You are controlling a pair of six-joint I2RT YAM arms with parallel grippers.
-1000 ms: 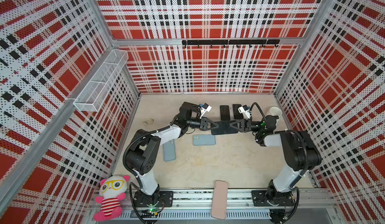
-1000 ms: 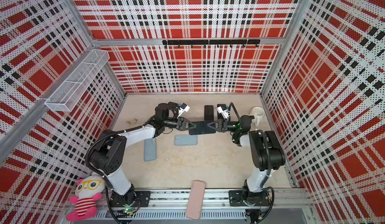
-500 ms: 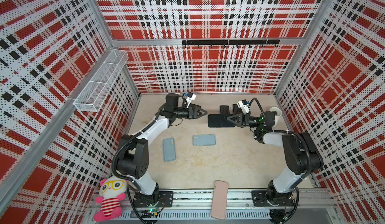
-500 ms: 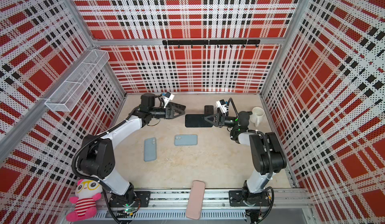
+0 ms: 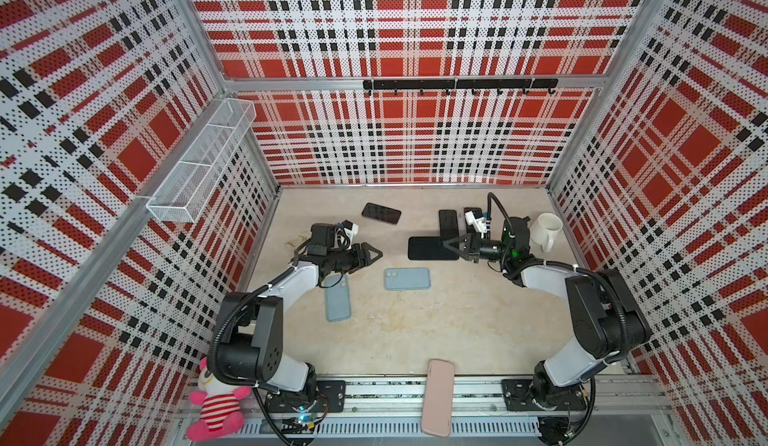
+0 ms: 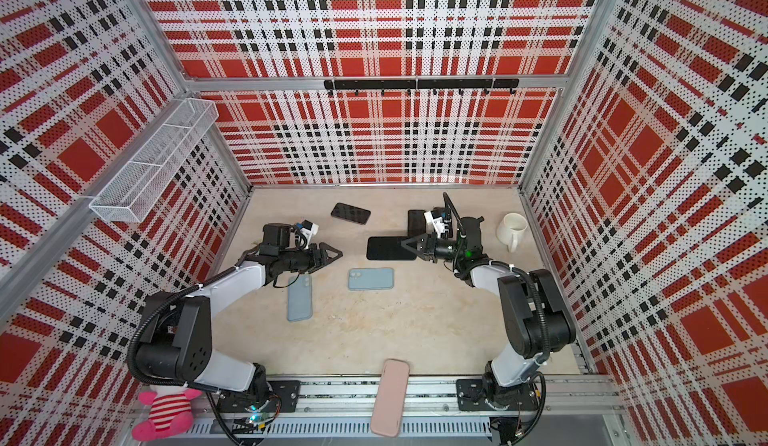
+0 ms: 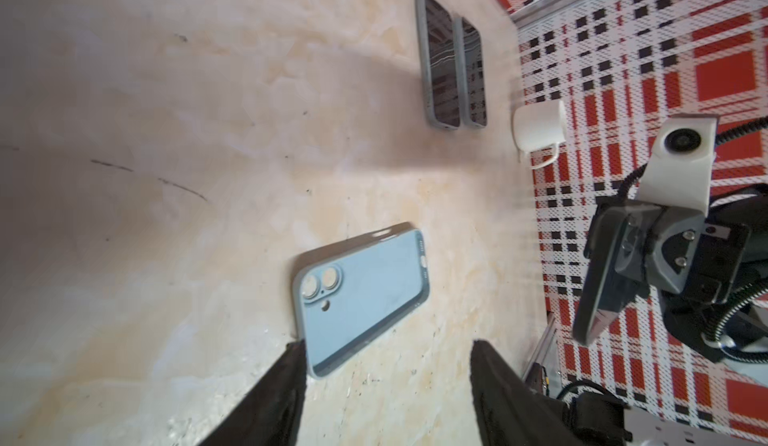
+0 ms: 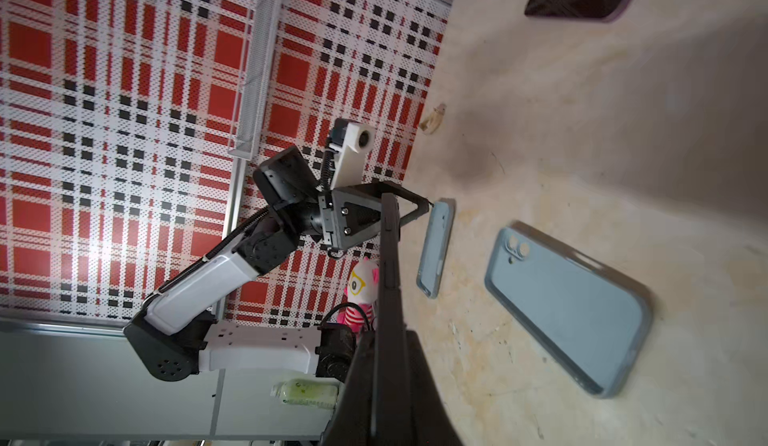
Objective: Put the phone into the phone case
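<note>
Both top views, from the foreground to the back wall. A pink case (image 5: pixel 436 398) lies across the front rail at lower centre, and a plush toy (image 5: pixel 214 406) sits at lower left. On the tabletop (image 5: pixel 457 332), mid-frame, two cases lie apart. The blue case (image 5: pixel 406 278) lies crosswise at centre. The second blue case (image 5: pixel 337 298) is to its left, its upper end partly hidden by the left arm.

Above them, the left fingers (image 7: pixel 274 402) stand apart and hold nothing. In the left wrist view the blue case lies just beyond them.

Right of centre, the right fingers (image 8: pixel 428 415) are clamped on one end of the phone (image 5: pixel 426 248). It is held clear of the tabletop, broad face upward, up and to the right of the blue case and not touching it.

Behind the right arm lie two dark phones (image 5: pixel 449 221), partly hidden by it, with a white mug (image 5: pixel 547 230) near the right wall. A further dark phone (image 5: pixel 381 213) lies toward the back, left of centre. A wire basket (image 5: pixel 199 161) hangs on the left wall.
</note>
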